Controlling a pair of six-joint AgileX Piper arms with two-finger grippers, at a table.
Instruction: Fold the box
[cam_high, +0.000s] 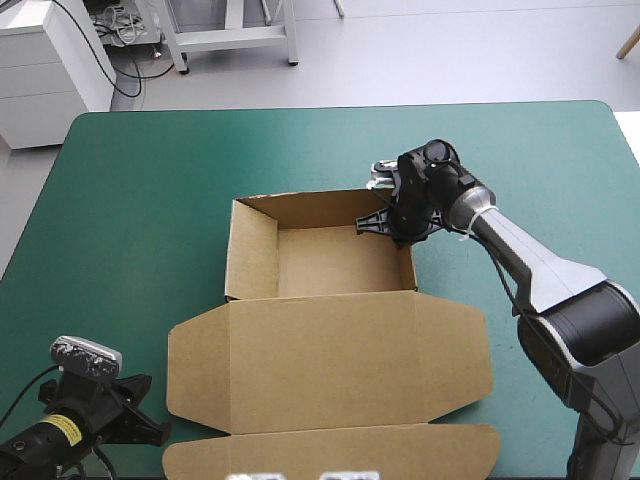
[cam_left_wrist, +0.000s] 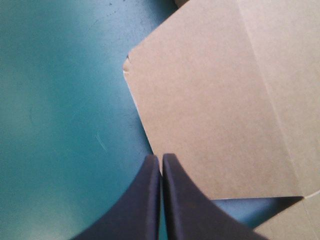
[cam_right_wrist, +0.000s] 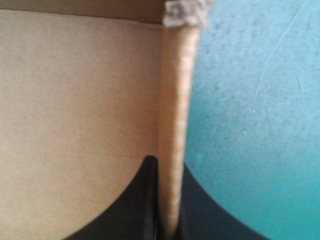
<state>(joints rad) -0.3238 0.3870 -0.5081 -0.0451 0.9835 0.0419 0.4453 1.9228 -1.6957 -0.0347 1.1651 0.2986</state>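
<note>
Within the right hand (cam_right_wrist: 168, 165), clamped on it, stands the right wall (cam_right_wrist: 176, 90) of the brown box (cam_high: 330, 365), an open tray of matt board on the worktop (cam_high: 140, 170). Its round-cornered lid (cam_left_wrist: 215, 115) lies flat ahead of the left hand (cam_left_wrist: 161, 159), fingers together. Judged step: seating this wall; next, a pull to the right, then release.

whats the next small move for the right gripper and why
Probably keep the right gripper shut and pull the box to the right: the box wall it pinches already stands upright, like the tray's other walls, while the lid lies flat.
</note>
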